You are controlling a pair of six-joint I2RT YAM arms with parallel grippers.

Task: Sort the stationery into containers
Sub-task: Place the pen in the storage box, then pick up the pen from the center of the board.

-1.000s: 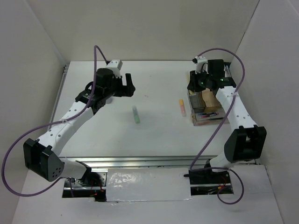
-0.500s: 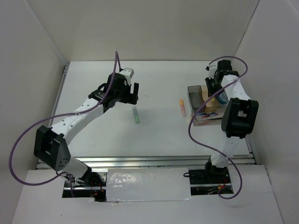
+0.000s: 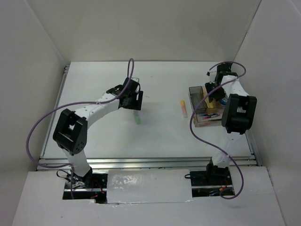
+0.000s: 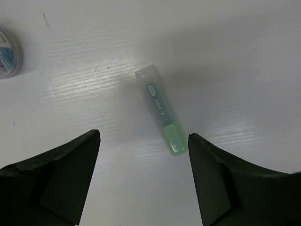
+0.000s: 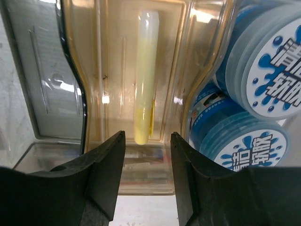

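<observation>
A green highlighter (image 3: 137,116) lies on the white table; in the left wrist view it (image 4: 162,110) sits just ahead of my open, empty left gripper (image 4: 143,134), nearer the right finger. In the top view the left gripper (image 3: 137,101) hovers just behind it. My right gripper (image 5: 147,134) is open and empty above the clear brownish box (image 5: 75,94), over a compartment holding a yellow highlighter (image 5: 145,80). Two blue tubs fill the neighbouring compartment. The right gripper (image 3: 214,89) is over the box (image 3: 195,92) at the right.
An orange highlighter (image 3: 183,108) lies on the table just left of the box. Pens (image 3: 207,115) lie in the box's near compartment. A patterned tape roll (image 4: 8,54) shows at the far left of the left wrist view. White walls enclose the table.
My left arm has come down over the green highlighter. My right gripper has shifted right and towards me over the box, its arm folding up.
</observation>
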